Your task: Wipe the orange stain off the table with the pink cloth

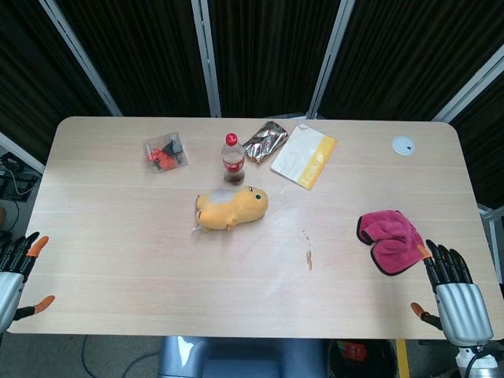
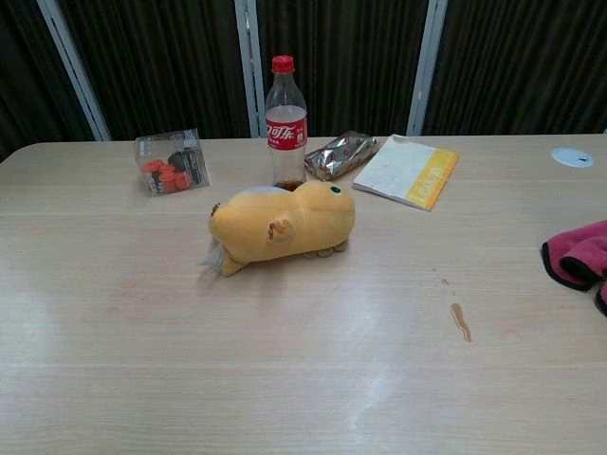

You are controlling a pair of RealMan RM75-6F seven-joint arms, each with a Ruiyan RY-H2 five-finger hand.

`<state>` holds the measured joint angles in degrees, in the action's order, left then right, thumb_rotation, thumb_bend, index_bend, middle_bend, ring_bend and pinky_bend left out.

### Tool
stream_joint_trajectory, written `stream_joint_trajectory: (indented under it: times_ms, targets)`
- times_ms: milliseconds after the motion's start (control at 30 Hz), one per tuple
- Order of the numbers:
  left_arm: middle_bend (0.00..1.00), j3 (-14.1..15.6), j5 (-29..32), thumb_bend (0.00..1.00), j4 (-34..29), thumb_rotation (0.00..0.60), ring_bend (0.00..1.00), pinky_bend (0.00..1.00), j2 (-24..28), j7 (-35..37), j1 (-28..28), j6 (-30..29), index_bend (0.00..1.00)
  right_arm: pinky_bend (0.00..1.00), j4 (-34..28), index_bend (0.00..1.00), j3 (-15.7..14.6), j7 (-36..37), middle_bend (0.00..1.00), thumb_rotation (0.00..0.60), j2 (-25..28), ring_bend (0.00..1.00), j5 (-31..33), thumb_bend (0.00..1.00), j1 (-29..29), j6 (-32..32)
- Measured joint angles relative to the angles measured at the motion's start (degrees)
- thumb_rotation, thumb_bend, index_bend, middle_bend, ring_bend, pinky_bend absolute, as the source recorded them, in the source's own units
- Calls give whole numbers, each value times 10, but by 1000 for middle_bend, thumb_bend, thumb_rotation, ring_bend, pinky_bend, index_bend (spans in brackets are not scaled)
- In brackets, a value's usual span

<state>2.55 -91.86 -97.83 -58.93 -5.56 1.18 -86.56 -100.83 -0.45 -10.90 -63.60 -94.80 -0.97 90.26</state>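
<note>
A crumpled pink cloth (image 1: 390, 240) (image 2: 580, 254) lies on the table at the right. A small orange stain (image 1: 309, 258) (image 2: 460, 321) marks the wood left of it, nearer the front edge. My right hand (image 1: 453, 293) hangs at the front right corner, just below the cloth, fingers spread and holding nothing. At the front left edge, my left hand (image 1: 17, 276) is partly cut off by the frame, its fingers apart and empty. Neither hand shows in the chest view.
A yellow plush toy (image 1: 231, 209) (image 2: 280, 224) lies mid-table. Behind it stand a cola bottle (image 1: 233, 159) (image 2: 285, 121), a clear box of red pieces (image 1: 164, 152), a foil packet (image 1: 264, 141) and a white-yellow booklet (image 1: 304, 155). A white disc (image 1: 403, 145) sits far right.
</note>
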Motion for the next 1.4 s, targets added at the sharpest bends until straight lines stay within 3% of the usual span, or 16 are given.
stream_joint_trajectory:
  times_ms: [500, 733, 1067, 1400]
  targets:
    - [0, 1, -1, 0, 0, 600, 0, 0, 0, 3, 0, 1, 0, 70, -8, 0, -2, 0, 0, 600, 4, 0, 5, 0, 1, -11]
    - [0, 0, 1, 0, 1, 600, 0, 0, 0, 9, 2, 4, 0, 70, -23, 0, 5, -6, 0, 600, 7, 0, 41, 0, 12, -42]
    - [0, 0, 1, 0, 0, 600, 0, 0, -1, 12, 4, 5, 0, 70, -41, 17, 57, -53, 0, 600, 6, 0, 185, 0, 75, -147]
    - [0, -1, 9, 0, -2, 600, 0, 0, 1, 22, 8, 17, 0, 70, 24, 41, 125, -131, 0, 600, -47, 0, 359, 0, 156, -218]
